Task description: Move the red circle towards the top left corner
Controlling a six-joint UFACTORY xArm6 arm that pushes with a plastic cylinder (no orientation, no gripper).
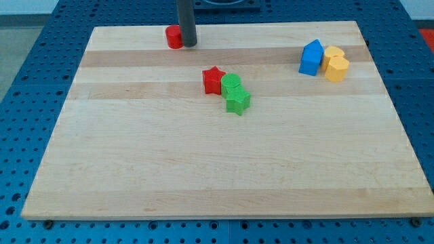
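The red circle (173, 36) is a short red cylinder near the view's top edge of the wooden board (135, 169), left of centre. My dark rod comes down from the view's top, and my tip (188, 45) rests on the board touching the red circle's right side. The rod hides a sliver of the circle's right edge.
A red star (213, 80) lies near the board's middle, touching a green circle (231, 85) and a green star (237, 102). At the view's upper right a blue block (311, 57) stands beside two yellow blocks (333, 55) (337, 69). Blue pegboard surrounds the board.
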